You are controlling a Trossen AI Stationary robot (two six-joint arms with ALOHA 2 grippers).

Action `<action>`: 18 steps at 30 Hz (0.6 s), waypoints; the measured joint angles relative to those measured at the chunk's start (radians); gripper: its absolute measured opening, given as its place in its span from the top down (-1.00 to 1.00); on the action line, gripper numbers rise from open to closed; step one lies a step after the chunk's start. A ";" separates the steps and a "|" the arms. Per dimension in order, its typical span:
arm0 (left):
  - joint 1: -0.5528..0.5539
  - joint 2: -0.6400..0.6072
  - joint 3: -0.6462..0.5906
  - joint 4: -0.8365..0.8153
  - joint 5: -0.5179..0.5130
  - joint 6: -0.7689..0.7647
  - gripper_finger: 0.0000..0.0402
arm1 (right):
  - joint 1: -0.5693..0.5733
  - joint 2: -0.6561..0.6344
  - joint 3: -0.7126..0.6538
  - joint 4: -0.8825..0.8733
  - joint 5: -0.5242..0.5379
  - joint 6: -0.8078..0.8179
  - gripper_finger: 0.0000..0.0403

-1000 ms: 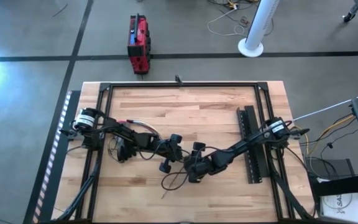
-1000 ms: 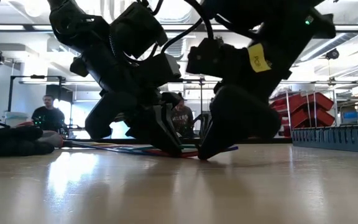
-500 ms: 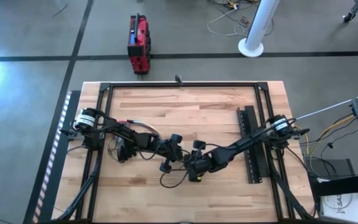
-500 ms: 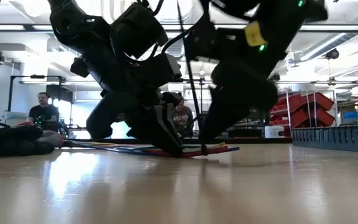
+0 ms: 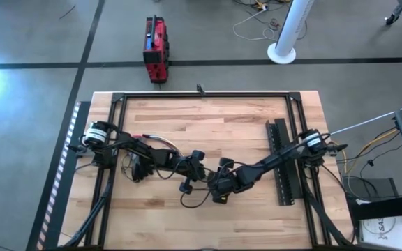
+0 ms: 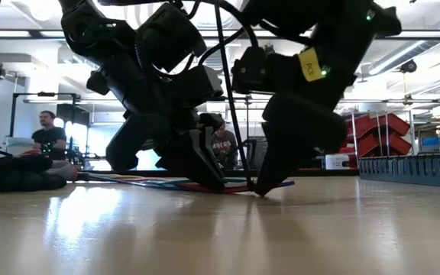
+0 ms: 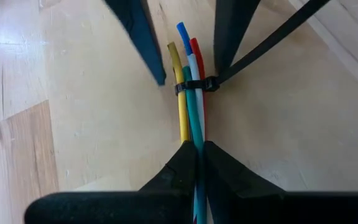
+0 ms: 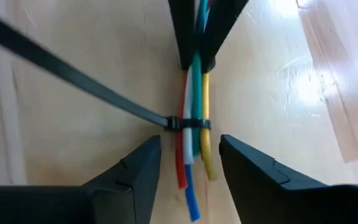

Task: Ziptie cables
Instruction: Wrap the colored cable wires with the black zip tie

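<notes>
The cables [image 7: 190, 112], a bundle of yellow, green, blue and red wires, lie on the wooden table near its middle. My left gripper [image 7: 199, 152] is shut on them. The ziptie [image 7: 194, 85] is looped around the bundle close to its free ends. Its long black tail [image 8: 73, 65] leads away and rises steeply in the low view [image 6: 228, 84]. My right gripper [image 8: 190, 155] is open, with one finger on each side of the wire ends, not touching them. In the high view the two grippers [image 5: 202, 173] [image 5: 218, 187] face each other. My left gripper pinches the wire bundle [image 7: 197, 138] between its two fingers, a short way back from the ziptie loop. The fingers point along the wires, slanting down from the table's left. The bundle lies flat on the table beyond the fingertips.
A long black perforated bar [image 5: 281, 164] lies along the right of the table. Black frame rails [image 5: 201, 95] border the tabletop. A red toolbox [image 5: 155, 49] stands on the floor beyond the far edge. People [image 6: 48, 137] show in the room behind.
My right gripper has risen a little, shifted slightly toward the far edge, and come back down at the wire ends. The ziptie's tail, which lay out toward the near edge, now stands up from the bundle. The cables have stayed in place.
</notes>
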 joint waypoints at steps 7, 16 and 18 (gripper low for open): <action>-0.003 0.000 0.000 0.000 0.000 0.047 0.97 | -0.009 0.011 0.000 0.023 -0.005 -0.008 0.41; -0.029 0.000 -0.003 0.022 -0.075 0.101 0.97 | -0.007 0.019 -0.003 0.079 -0.014 0.011 0.85; -0.034 0.000 -0.003 0.025 -0.088 0.102 0.97 | -0.007 0.023 -0.004 0.090 -0.014 0.011 0.88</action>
